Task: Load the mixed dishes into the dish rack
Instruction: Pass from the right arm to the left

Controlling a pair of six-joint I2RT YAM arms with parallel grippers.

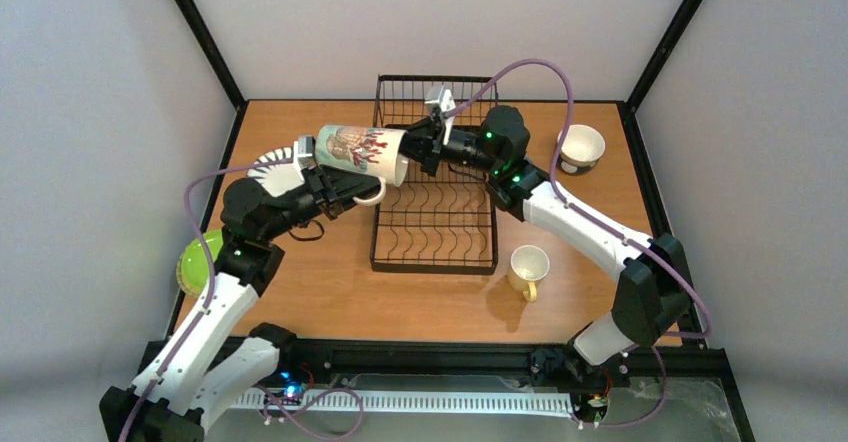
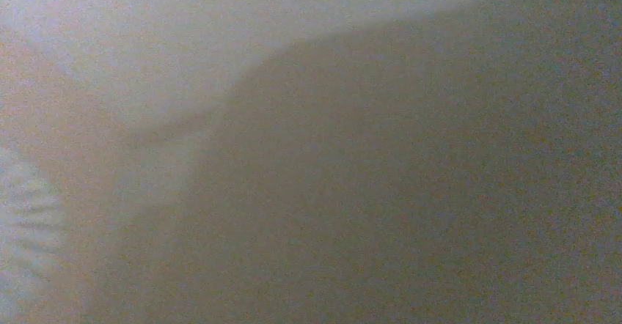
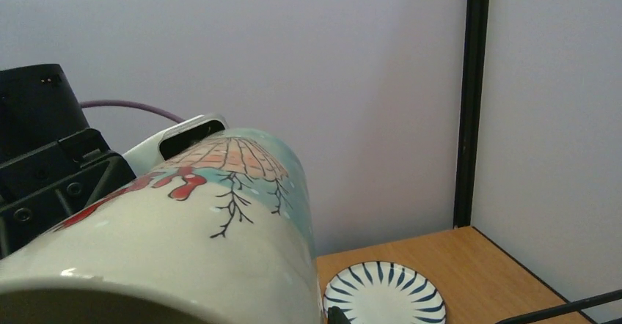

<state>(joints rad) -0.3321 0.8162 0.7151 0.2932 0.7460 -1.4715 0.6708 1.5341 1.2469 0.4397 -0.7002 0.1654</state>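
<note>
From above, the cream mug hangs sideways over the left edge of the dish rack. Its long axis runs left-right, mouth facing right, handle down. The left gripper sits under it and the right gripper at its rim; I cannot tell whether either's jaws pinch it.

Left wrist: only blur.

Right wrist: the mug fills the lower left, base pointing away, with the black-and-white striped plate at bottom centre.

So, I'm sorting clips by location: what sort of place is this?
Probably a lab test cell, not a kitchen: blank white panels, black corner posts, dish rack on a wooden table.
</note>
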